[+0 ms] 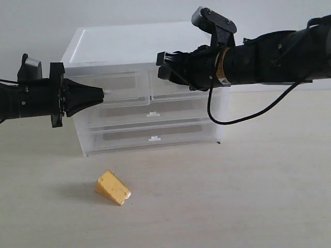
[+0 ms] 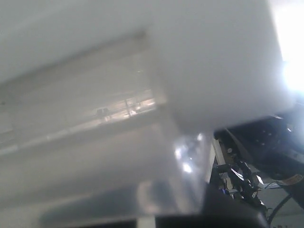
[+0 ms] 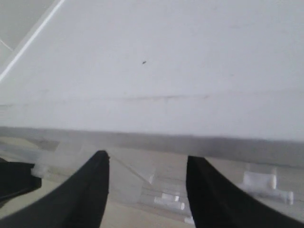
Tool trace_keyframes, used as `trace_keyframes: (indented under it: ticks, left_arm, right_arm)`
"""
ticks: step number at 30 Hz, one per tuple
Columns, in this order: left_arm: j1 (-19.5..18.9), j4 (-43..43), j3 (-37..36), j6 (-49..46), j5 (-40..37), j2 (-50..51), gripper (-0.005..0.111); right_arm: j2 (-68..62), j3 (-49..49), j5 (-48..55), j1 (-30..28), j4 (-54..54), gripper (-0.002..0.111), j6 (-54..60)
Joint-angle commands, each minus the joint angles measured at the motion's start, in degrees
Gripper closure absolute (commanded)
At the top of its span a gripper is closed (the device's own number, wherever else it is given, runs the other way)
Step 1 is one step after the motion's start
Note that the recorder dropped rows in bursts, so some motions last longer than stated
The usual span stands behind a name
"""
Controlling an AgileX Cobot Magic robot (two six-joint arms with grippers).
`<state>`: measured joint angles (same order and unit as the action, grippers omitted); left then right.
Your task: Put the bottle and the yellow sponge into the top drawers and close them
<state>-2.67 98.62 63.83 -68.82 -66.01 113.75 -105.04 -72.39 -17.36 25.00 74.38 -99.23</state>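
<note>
Yellow sponge (image 1: 113,187): 1, lying on table (image 1: 248,181) in front of cabinet (image 1: 119,44), apart from both arms. Left gripper (image 1: 102,94): jaws closed, tip at left top drawer (image 1: 126,85) front. Right gripper (image 1: 162,64): jaws half open, empty, at cabinet's upper edge

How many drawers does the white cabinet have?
4. Top left drawer, at the tip of the left gripper; top right drawer, partly hidden behind the right gripper; middle full-width drawer; bottom full-width drawer.

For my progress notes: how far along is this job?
Done: nothing certain; no bottle in view. In hand: the shut left gripper at the left translucent plastic top drawer, the open right gripper nearby. Left: the yellow wedge sponge lies on the table.
</note>
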Motion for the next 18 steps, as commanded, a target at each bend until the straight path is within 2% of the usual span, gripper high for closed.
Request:
trace_keyframes:
  ticks: [1,9,18]
  left_arm:
    - [-0.11,0.85,0.20,-1.08,-3.95,-1.64,0.103]
    - [-0.11,-0.34,-0.29,-0.85,-3.95,-1.73,0.103]
    - [-0.11,-0.97,-3.31,-2.13,-3.95,-3.83,0.103]
  right_arm:
    - [-1.61,-1.14,2.84,-0.38,-8.84,0.061,4.81]
    - [-6.30,-4.27,0.82,-0.38,-14.56,0.061,6.53]
    - [-6.79,-6.13,0.55,-0.38,-21.86,0.061,13.60]
